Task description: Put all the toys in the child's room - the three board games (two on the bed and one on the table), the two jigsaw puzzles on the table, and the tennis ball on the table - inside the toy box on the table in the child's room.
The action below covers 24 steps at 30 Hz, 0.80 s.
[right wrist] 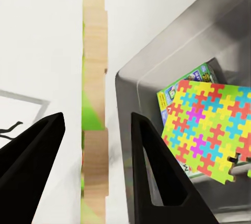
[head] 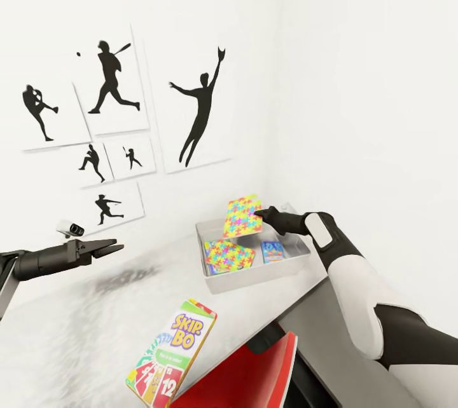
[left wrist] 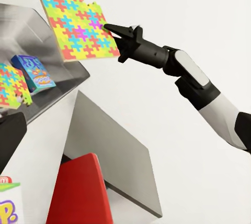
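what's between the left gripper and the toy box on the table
Head view: only bare table lies between the open left gripper and the toy box.

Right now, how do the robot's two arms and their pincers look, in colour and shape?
The right arm has glossy white shells alternating with black sections, and a pale grey panel near the wrist. Its pincer is black, with two slim tapering fingers; in the right wrist view these fingers look like dark pointed wedges. The left pincer is also black and pointed, on a dark cylindrical forearm. No cables or markings are visible.
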### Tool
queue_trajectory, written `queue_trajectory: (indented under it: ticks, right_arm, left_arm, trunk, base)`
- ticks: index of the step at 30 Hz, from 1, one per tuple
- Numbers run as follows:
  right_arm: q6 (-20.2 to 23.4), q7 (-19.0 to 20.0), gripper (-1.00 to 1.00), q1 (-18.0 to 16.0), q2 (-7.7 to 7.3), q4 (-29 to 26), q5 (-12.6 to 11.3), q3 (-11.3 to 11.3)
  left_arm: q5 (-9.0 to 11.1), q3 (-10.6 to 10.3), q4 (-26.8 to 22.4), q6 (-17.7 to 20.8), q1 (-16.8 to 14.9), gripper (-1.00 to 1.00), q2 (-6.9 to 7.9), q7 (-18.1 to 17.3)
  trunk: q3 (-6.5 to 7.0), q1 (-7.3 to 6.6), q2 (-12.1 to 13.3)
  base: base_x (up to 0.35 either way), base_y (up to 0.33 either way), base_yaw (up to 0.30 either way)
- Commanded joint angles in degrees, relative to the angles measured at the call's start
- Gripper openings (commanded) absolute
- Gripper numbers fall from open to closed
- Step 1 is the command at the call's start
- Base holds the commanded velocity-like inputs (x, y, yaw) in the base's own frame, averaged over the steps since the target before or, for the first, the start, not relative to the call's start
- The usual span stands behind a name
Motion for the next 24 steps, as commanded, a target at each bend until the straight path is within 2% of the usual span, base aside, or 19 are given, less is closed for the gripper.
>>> queue_trajectory:
  ticks: [1, 24]
  right_arm:
    - [0.38, 0.24, -1.0, -0.05, 0.04, -0.02, 0.25, -0.55]
    - [-0.21, 0.09, -1.0, 0.54, 0.43, 0.49, 0.35, -0.14]
  left_arm:
    - [-0.01, -0.02, 0.0, 0.61, -0.05, 1.0, 0.02, -0.22]
    - [-0.01, 0.07, 0.01, 0.61, -0.05, 1.0, 0.19, -0.22]
  trunk:
    - [-0.23, 0.04, -0.14]
    - [-2.38, 0.04, -0.14]
  base:
    - [0.0, 0.0, 0.0]
    - [0.0, 0.0, 0.0]
